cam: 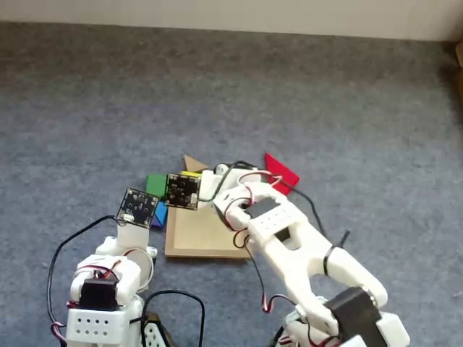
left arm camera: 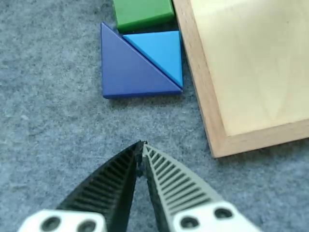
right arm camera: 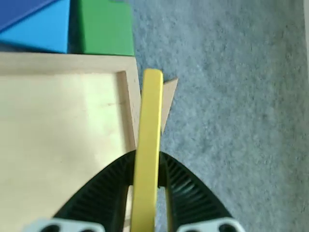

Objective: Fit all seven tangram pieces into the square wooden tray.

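With the wooden tray [left arm camera: 251,63] seen bare, the yellow piece [right arm camera: 148,121] is clamped on edge above its rim by the right gripper [right arm camera: 146,159], the left gripper [left arm camera: 141,150] is closed on nothing, and all seven placements are judged outstanding.

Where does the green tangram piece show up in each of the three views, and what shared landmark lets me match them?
High view: green piece at the tray's far left corner.
Left wrist view: green piece beside the tray rim, next to the light blue triangle.
Right wrist view: green piece just outside the tray rim, beside the light blue triangle.
Shared landmark: the wooden tray.
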